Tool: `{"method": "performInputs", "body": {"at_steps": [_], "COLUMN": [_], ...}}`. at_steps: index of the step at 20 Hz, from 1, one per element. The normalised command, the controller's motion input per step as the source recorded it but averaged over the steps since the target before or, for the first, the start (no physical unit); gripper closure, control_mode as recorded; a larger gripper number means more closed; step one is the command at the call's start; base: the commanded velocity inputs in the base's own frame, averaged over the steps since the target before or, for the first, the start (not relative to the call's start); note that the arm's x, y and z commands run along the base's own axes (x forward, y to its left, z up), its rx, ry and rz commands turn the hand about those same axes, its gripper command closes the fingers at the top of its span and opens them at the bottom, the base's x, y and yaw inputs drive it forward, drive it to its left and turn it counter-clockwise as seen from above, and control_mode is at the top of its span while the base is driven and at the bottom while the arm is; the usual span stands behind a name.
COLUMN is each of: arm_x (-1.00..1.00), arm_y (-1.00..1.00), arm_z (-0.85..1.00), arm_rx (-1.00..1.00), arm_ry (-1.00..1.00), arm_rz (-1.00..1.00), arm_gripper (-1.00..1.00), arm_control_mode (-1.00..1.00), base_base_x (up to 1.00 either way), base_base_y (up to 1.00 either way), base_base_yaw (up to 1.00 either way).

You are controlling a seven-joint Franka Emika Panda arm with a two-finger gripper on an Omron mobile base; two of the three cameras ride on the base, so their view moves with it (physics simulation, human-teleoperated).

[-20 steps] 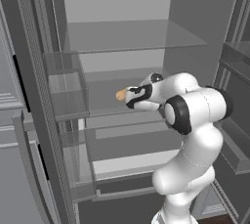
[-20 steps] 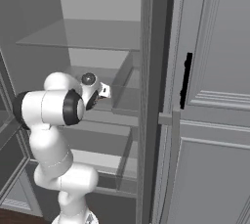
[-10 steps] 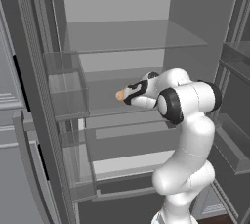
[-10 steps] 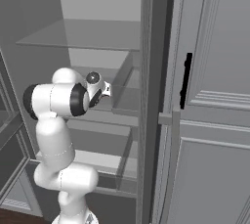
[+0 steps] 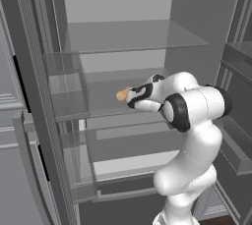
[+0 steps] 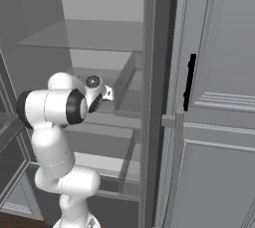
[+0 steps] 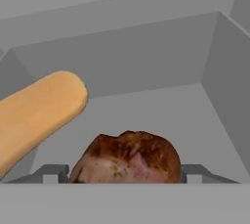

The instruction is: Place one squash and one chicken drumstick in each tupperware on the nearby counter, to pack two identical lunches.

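Left of the chicken drumstick, a tan squash lies on the fridge shelf, its rounded end just beside the meat. Against that same drumstick the gripper now sits narrowed, where a second ago its jaws stood at their widest; a finger shows at each flank, so it looks clamped on the meat. By my reckoning the first pick is made and the lift out of the fridge toward the counter comes next; no tupperware is packed yet.
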Motion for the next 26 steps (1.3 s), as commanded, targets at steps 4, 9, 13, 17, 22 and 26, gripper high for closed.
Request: {"method": "performInputs", "body": {"at_steps": [4,9,13,17,22,26], "arm_x": [-0.69,-0.66,-0.91,-1.0,-1.0,-1.0], "arm_y": [-0.19,-0.05,0.0,0.02,0.02,0.07], "arm_z": [1.0,1.0,1.0,0.84,0.46,0.46], "arm_rx": [0.04,0.0,-0.01,-0.02,-0.05,0.0], "arm_ry": [0.24,0.28,0.27,0.13,-0.04,-0.08], "arm_rz": [-0.12,-0.01,0.11,0.16,0.13,0.09], "arm_gripper": [1.0,1.0,1.0,1.0,1.0,1.0], "arm_control_mode": [-1.0,-1.0,-1.0,-1.0,-1.0,-1.0], "base_base_x": [0.0,0.0,0.0,0.0,0.0,0.0], "base_base_y": [0.0,0.0,0.0,0.0,0.0,0.0], "base_base_yaw": [0.0,0.0,0.0,0.0,0.0,0.0]}}
